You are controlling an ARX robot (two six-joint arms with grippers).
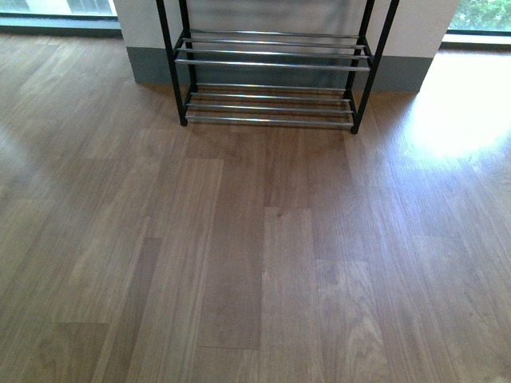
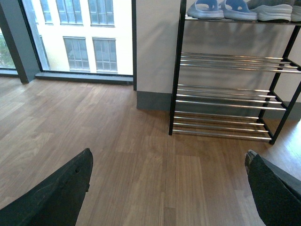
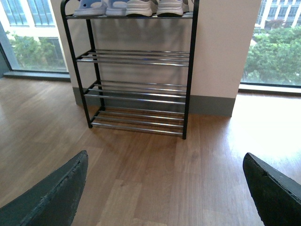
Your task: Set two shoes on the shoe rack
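While we are looking on:
Black metal-framed rack point(image 3: 136, 89): grey knit sneakers point(image 3: 155, 7) and pale blue slides point(image 2: 221, 9) sitting on top.
Left gripper point(image 2: 169, 188), right gripper point(image 3: 164, 188): we are seeing both gaping wide, holding nothing.

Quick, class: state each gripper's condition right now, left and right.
Left gripper: open, holding nothing, fingers wide apart over bare floor.
Right gripper: open, holding nothing, also above the floor.

Bright daylight from windows point(image 3: 273, 47), glare patch on floor point(image 1: 455, 120), sharp focus
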